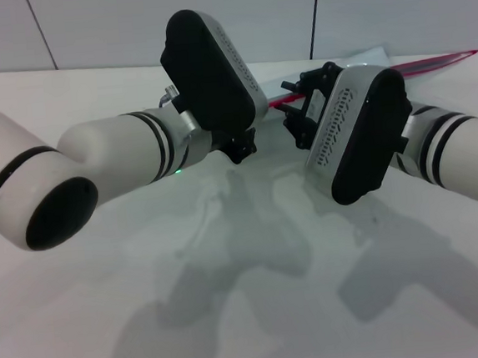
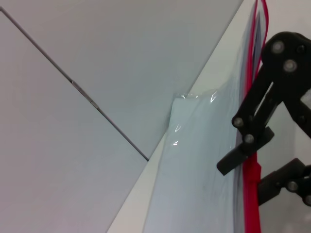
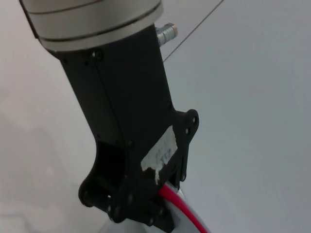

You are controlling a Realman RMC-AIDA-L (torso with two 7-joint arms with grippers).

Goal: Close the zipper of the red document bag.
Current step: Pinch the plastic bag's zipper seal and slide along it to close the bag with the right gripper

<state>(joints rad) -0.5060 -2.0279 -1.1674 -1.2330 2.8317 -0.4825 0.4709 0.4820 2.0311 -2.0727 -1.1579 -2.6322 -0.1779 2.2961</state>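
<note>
**Both grippers at the zipper edge, pull about to begin**

Though the two arms fill most of the head view, the red document bag [image 1: 375, 54] can be made out lying flat at the far side of the white table [image 1: 234, 313], near the wall, its zipper [image 1: 438, 63] running as a red line toward the right. The left gripper [image 1: 240, 145] is down at the bag's near end, and the right gripper [image 1: 293, 107] is just beside it on the zipper strip — their bulky housings hide the contact itself.

In the left wrist view the pale bag [image 2: 194, 165] lies along the wall [image 2: 97, 73], and the right gripper [image 2: 250, 167] has its two black fingers either side of the red zipper [image 2: 251, 194], still partly open and not yet pinching the strip or the slider.

The right wrist view shows the left gripper [image 3: 146, 213] from behind with the zipper [image 3: 180, 206] emerging from beneath it; whether its fingers are wide or closed I cannot tell.

I judge the step in hand to be the grasp — one gripper to anchor the end, the other to draw. The next move calls for a straight pull along the strip, kept low so the thin bag does not lift or bunch.
</note>
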